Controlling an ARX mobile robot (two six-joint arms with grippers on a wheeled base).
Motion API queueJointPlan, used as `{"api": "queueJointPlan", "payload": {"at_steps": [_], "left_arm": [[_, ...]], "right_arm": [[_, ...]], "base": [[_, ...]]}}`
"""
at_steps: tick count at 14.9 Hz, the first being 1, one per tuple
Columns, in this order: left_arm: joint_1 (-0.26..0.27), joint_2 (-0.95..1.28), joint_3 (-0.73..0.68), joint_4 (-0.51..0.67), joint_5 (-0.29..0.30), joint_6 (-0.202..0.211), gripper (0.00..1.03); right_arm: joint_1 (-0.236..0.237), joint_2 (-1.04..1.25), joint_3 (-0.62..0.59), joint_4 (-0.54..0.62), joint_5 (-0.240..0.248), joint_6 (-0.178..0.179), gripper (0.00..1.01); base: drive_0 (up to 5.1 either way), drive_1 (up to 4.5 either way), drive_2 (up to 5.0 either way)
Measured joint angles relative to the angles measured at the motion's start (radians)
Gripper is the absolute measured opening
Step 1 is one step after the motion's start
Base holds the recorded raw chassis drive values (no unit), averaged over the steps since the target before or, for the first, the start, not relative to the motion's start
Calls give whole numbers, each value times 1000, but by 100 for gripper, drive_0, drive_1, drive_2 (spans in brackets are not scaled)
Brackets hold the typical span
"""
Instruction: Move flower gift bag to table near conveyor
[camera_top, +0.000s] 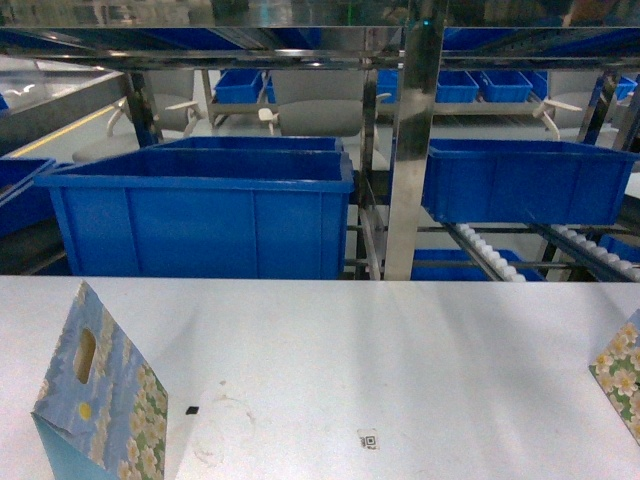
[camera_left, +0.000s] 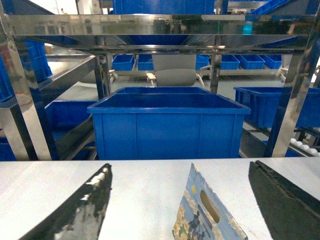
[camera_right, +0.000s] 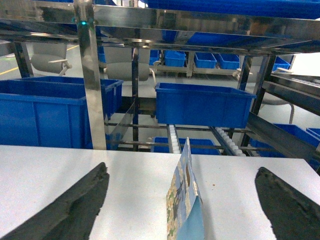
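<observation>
From the head camera, two flowered gift bags stand on the pale table (camera_top: 330, 350): one bag (camera_top: 100, 400) at the near left, another (camera_top: 622, 375) just peeking in at the right edge. Beyond the table's far edge sits the conveyor (camera_top: 500, 255) with its white rollers and a big blue bin (camera_top: 205, 210). No gripper shows here.

Over to the left wrist: the left gripper (camera_left: 185, 200) has its jaws spread wide, the left-hand bag (camera_left: 207, 212) upright between them, untouched.

Right wrist now: the right gripper (camera_right: 182, 205) is equally wide apart, straddling the other bag (camera_right: 185, 200), seen edge-on.

Both bags look already on the table, so I'd say placement is about done. Doing it well means backing straight out, jaws wide, so neither finger clips the thin paper and tips a bag.
</observation>
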Motion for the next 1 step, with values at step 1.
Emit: {"api": "queueJointPlan", "payload": {"at_steps": [1], "left_arm": [[0, 0, 0, 0, 0, 0, 96]], "right_arm": [[0, 0, 0, 0, 0, 0, 100]], "base": [[0, 0, 0]]}}
